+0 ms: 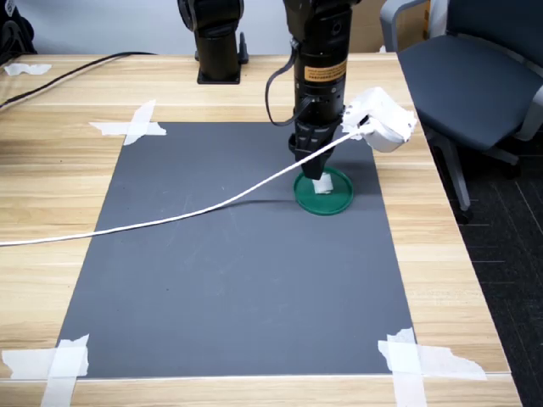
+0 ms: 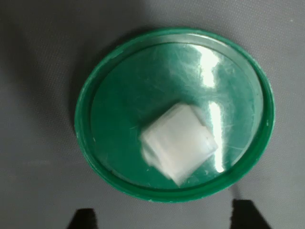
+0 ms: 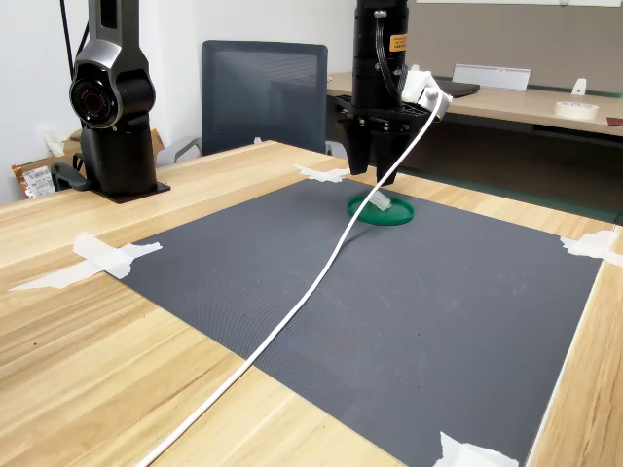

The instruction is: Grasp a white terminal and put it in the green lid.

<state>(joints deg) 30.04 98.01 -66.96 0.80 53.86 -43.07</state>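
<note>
A dark grey rectangular mat (image 1: 229,271), taped at its corners to the wooden table (image 1: 51,170), carried the flat round dark-green plastic lid (image 1: 325,194). Above the lid hung the black gripper (image 1: 316,170); the wrist view showed its two fingertips (image 2: 85,218) set wide apart and holding nothing. The tiny blocky white translucent terminal (image 2: 180,142) lay inside the lid, within the rim. It looked light, stiff and smooth, likely slippery; its two flat opposite sides seemed the best place to pinch.
</note>
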